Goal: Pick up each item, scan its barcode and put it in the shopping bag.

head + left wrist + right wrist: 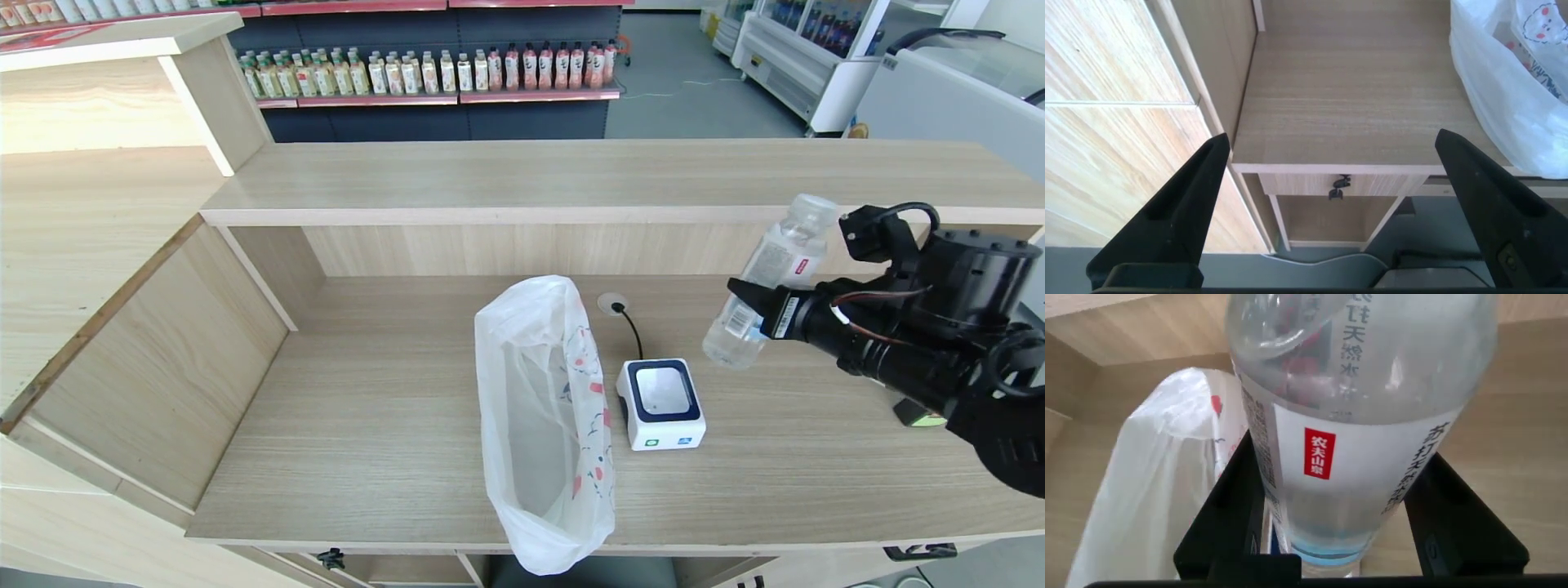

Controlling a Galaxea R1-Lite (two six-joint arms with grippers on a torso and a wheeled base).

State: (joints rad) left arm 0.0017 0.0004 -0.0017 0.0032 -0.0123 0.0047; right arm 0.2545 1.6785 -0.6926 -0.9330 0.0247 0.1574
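Observation:
My right gripper [755, 310] is shut on a clear water bottle [771, 278] with a white label, held tilted in the air to the right of and above the white barcode scanner [660, 402]. In the right wrist view the bottle [1355, 433] sits between the black fingers [1229, 514], with the shopping bag [1159, 482] behind it. The white plastic shopping bag [543, 416] lies open on the counter just left of the scanner. My left gripper [1331, 204] hangs open above the counter's front edge, left of the bag [1511, 90], holding nothing.
The wooden counter [392, 425] has a raised back ledge [620, 180] and a side wall [163, 359] on the left. The scanner's black cable [630, 327] runs to a hole in the counter. A small green-and-black item [918, 415] lies under the right arm. Shelves of bottles [424, 73] stand beyond.

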